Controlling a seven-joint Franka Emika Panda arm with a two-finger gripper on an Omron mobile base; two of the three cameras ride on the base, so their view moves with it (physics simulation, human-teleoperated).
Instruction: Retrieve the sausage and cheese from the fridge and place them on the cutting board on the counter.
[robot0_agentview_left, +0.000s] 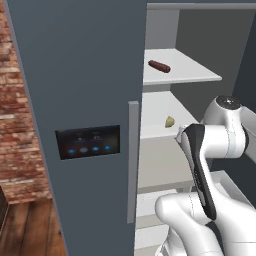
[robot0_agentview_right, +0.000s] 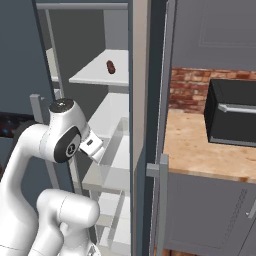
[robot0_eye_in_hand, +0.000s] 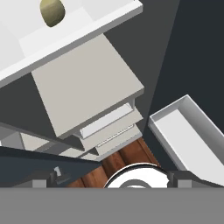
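The fridge (robot0_agentview_left: 75, 75) stands with its left door shut and its right side open on white shelves. On the upper shelf lies the dark reddish sausage (robot0_agentview_left: 159, 66) (robot0_agentview_right: 110, 67). One shelf lower sits the pale yellow cheese (robot0_agentview_left: 170, 121) (robot0_eye_in_hand: 53, 12). My gripper (robot0_agentview_right: 94, 147) (robot0_eye_in_hand: 118, 180) hangs inside the open fridge, in front of the cheese shelf, pointing down. It is open, its dark fingertips (robot0_eye_in_hand: 43, 181) spread wide with nothing between them. The wooden counter (robot0_agentview_right: 200, 145) lies to the right of the fridge. The cutting board is out of view.
A white door bin (robot0_eye_in_hand: 188, 131) (robot0_agentview_left: 230, 185) sits on the opened door to my right. Lower shelves and drawers (robot0_eye_in_hand: 87, 87) lie beneath the gripper. A dark microwave (robot0_agentview_right: 232, 117) stands on the counter. Brick wall (robot0_agentview_left: 20, 125) and wooden floor are left of the fridge.
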